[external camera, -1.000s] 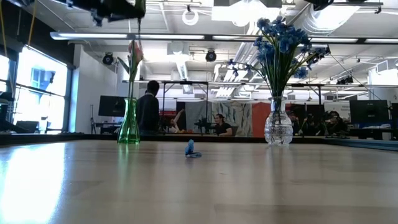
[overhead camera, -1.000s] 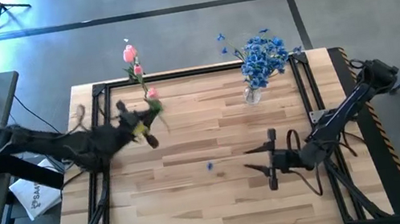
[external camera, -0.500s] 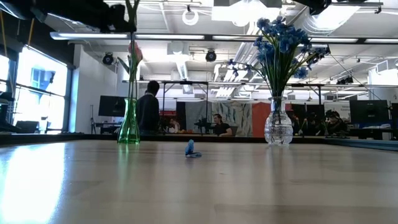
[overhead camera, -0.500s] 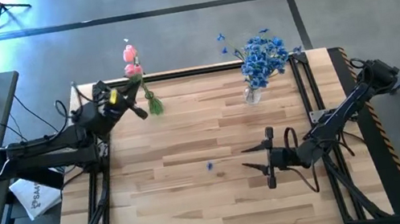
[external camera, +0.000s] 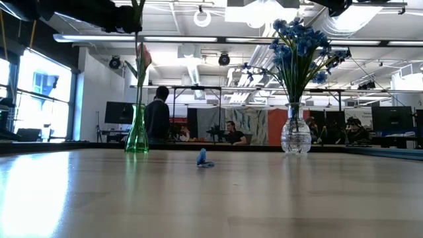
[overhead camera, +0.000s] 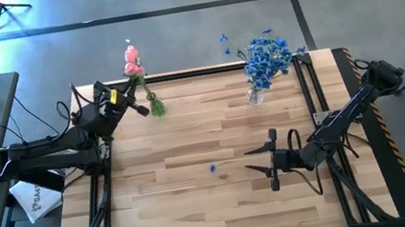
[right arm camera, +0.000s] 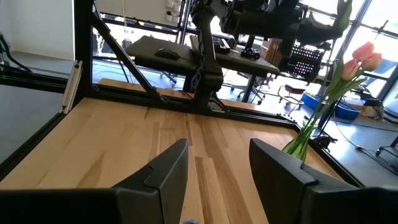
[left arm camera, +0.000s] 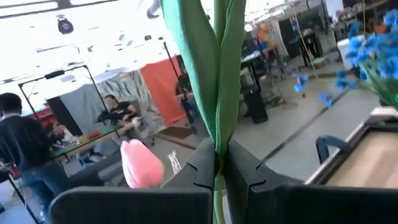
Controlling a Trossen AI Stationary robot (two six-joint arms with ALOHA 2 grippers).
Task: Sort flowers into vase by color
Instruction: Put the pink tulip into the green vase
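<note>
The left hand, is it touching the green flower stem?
Touching. The left wrist view shows the left hand shut on the green stem, its two dark fingers pressed against it from both sides.

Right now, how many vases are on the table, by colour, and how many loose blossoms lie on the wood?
Green vase, with pink tulips: 1
Clear vase, with blue flower sprays: 1
Loose blue blossom on the table: 1
Total: 3
</note>
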